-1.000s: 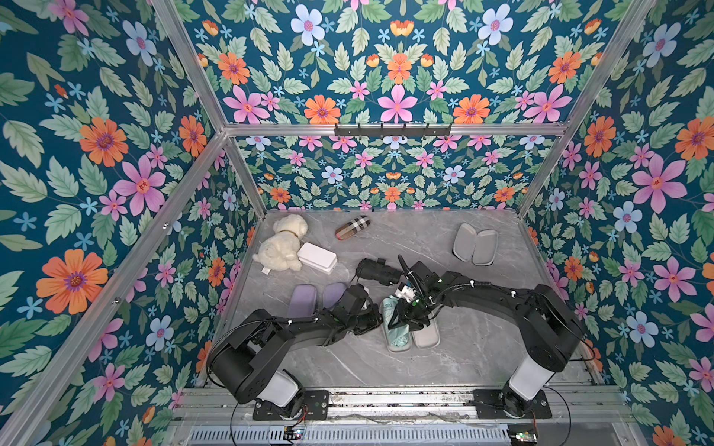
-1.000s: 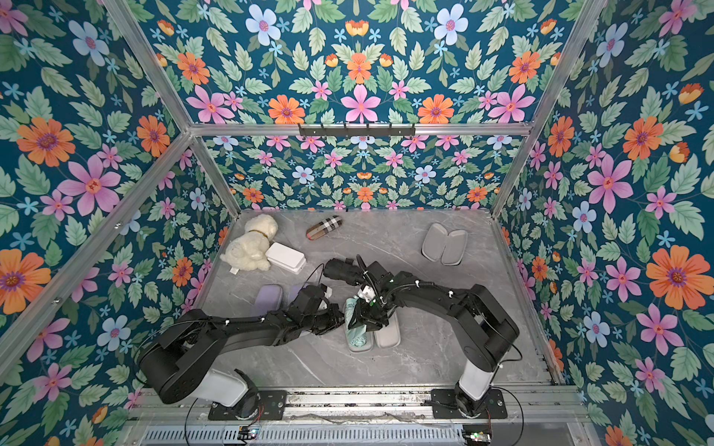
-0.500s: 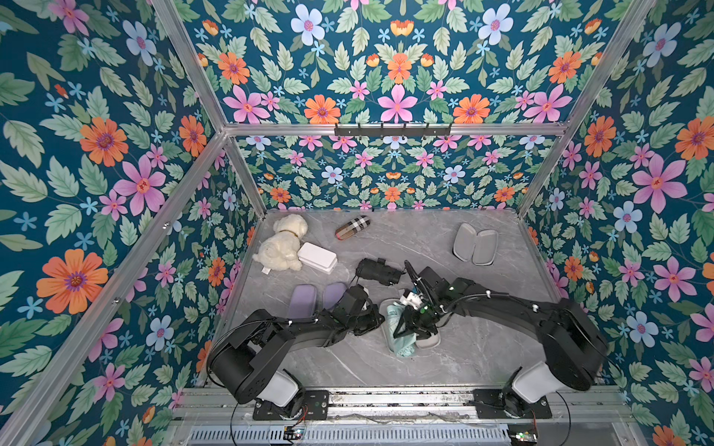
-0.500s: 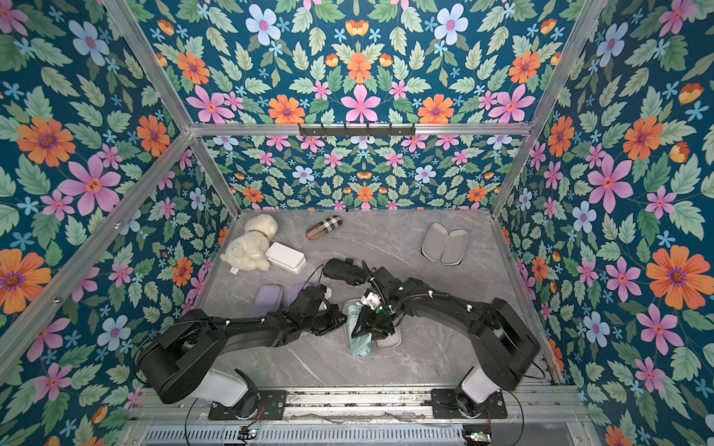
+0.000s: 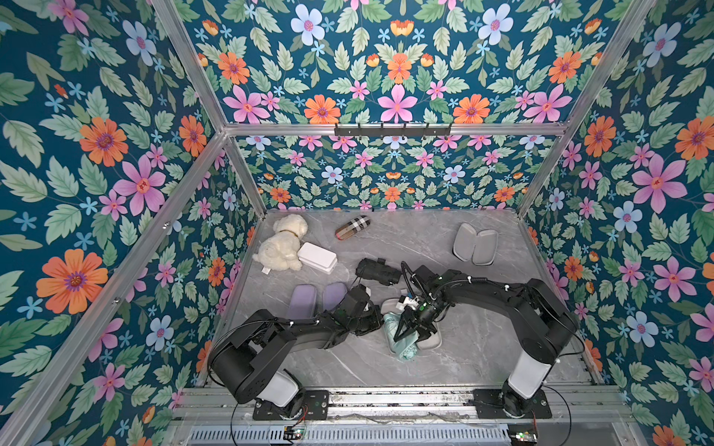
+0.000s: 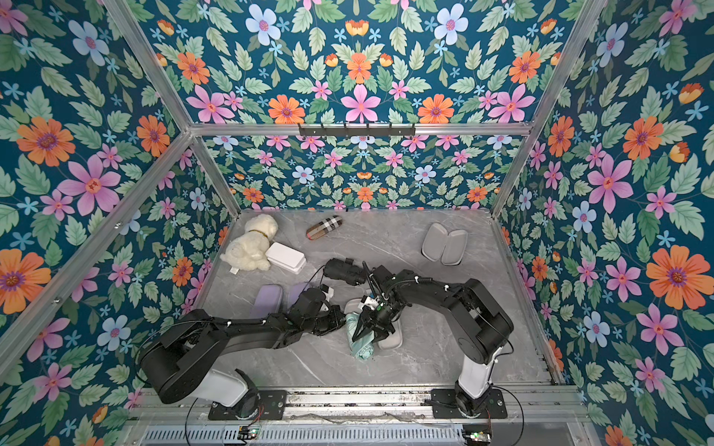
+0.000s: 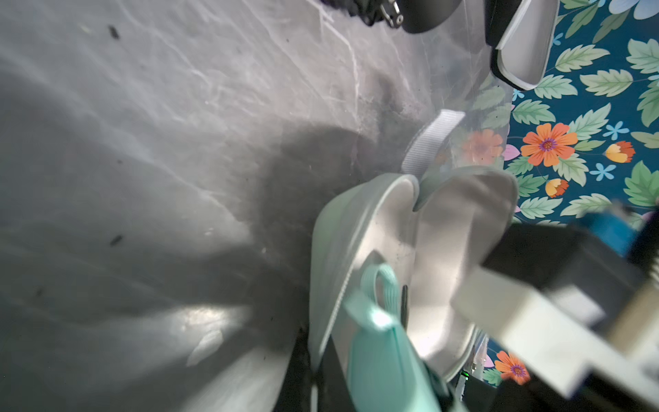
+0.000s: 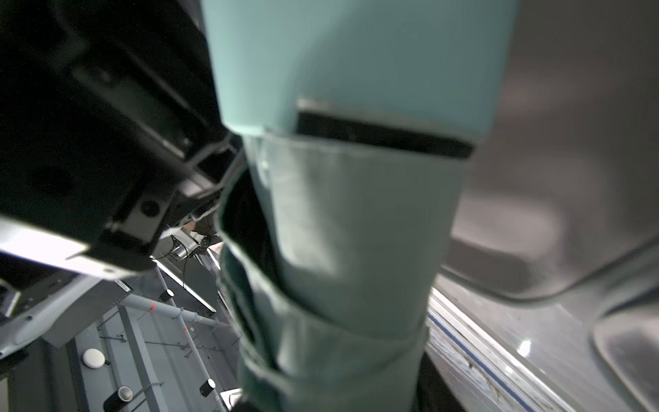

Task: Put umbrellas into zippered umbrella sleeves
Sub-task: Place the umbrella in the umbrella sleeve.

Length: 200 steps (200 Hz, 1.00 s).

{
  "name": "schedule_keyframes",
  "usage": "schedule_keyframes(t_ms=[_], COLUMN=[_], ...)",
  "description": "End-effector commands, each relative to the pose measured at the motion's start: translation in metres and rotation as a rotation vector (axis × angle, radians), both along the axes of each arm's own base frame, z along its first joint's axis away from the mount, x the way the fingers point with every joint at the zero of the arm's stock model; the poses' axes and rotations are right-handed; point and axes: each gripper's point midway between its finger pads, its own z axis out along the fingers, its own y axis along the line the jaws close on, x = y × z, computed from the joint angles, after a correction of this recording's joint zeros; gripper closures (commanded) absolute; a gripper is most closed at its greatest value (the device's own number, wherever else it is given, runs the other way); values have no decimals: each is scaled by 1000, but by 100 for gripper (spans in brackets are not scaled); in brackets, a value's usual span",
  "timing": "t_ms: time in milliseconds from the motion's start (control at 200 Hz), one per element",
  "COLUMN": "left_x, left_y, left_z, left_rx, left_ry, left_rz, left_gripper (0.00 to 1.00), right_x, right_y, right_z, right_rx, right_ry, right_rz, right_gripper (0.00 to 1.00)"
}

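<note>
Near the front middle of the table, the right gripper was clamped on the mint green umbrella. The umbrella lay aslant over the left half of the open mint green sleeve, its near end poking past the sleeve's near rim. The left gripper sat at the sleeve's left edge with jaws together; whether they pinched the rim could not be told. The black umbrella lay just beyond, farther back.
</note>
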Motion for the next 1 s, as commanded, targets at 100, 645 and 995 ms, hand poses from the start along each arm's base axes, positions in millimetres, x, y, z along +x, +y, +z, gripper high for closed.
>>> schedule_keyframes(t_ms=[100, 645, 995], left_x=[-2, -5, -8], left_y=[-6, -10, -10], left_z=[4, 0, -2], left_rx=[-8, 23, 19], left_ry=[-28, -31, -28], left_rz=[-35, -87, -94], left_gripper=[100, 100, 100], right_x=[27, 57, 57], right_y=[-7, -15, -7], right_z=[-18, -46, -60], right_rx=[-64, -271, -274], right_ry=[-57, -317, -289], right_rz=[6, 109, 109], right_gripper=[89, 85, 79])
